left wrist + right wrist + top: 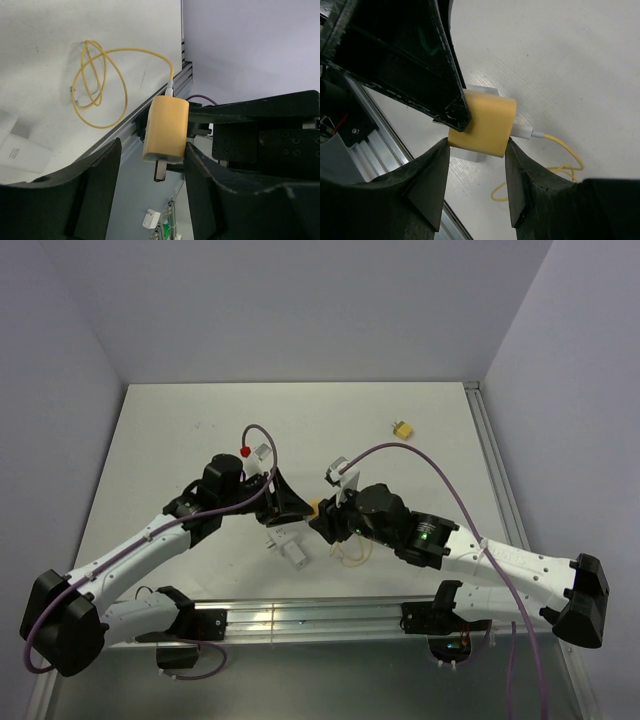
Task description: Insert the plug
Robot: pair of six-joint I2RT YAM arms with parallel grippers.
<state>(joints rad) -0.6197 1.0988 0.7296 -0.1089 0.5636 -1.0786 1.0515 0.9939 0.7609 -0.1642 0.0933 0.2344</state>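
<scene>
The plug (pixel 402 428), a tiny yellow block with a dark end, lies alone at the far right of the table, away from both grippers. My right gripper (pixel 322 520) (pixel 477 145) is shut on a larger yellow connector (pixel 482 125) that trails a thin yellow wire loop (pixel 95 80), held above the table's middle. My left gripper (pixel 290 502) (pixel 152 145) is open around the same connector (pixel 166 130). One of its fingers touches the connector and the other stands apart. A dark prong (pixel 161 170) sticks out of the connector.
A small white block (pixel 290 545) lies on the table just under the grippers and also shows in the left wrist view (pixel 20 150). The wire loop rests on the table near the front aluminium rail (pixel 300 615). A raised rail (pixel 492 470) runs along the right edge.
</scene>
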